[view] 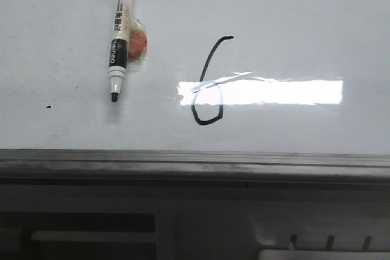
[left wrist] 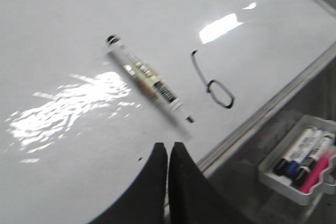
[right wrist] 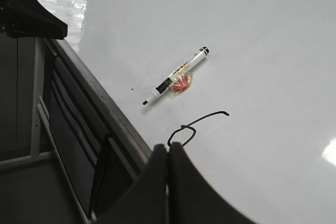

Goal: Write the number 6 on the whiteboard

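Whiteboard [view: 292, 16]: your surface | 6 [view: 209, 83]: drawn near its front edge | marker [view: 119, 38]: uncapped, lying left of 6 | your left gripper [left wrist: 168, 153]: closed, empty | right gripper [right wrist: 167, 153]: closed, empty

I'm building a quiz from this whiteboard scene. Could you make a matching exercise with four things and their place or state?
Things:
1. marker
2. number 6
3. left claw
4. tray of spare markers

States:
A. shut, holding nothing
B. lying uncapped on the whiteboard
C. below the board's edge
D. crossed by the light glare

Pairs: 1-B, 2-D, 3-A, 4-C
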Robot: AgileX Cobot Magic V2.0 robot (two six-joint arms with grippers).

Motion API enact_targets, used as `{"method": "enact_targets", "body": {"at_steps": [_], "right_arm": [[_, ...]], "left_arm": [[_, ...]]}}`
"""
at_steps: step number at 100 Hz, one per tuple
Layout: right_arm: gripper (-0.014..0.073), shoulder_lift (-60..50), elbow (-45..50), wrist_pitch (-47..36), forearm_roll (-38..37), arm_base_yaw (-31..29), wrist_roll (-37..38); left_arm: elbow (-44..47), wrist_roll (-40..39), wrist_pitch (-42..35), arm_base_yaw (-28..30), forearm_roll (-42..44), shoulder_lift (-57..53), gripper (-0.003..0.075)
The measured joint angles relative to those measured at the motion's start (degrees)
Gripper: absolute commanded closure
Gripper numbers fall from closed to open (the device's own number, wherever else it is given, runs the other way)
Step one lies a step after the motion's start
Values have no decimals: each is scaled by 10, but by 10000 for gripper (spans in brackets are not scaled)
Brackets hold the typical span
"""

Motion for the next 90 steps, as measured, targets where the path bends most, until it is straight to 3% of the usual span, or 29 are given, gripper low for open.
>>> {"method": "enact_targets", "body": {"at_steps": [12, 22, 48, 90], "right_arm": [[660, 0, 0, 0, 0, 0, 0], [660, 0, 0, 0, -1, 0, 0], [660, 0, 0, 0, -1, 0, 0], [660, 0, 0, 0, -1, 0, 0]], "left_arm": [[35, -152, 7, 61, 112, -47, 739], [59, -235, 9, 106, 176, -51, 739], [83, -396, 30, 193, 215, -51, 739], [82, -427, 50, 214, 220, -51, 739]]}}
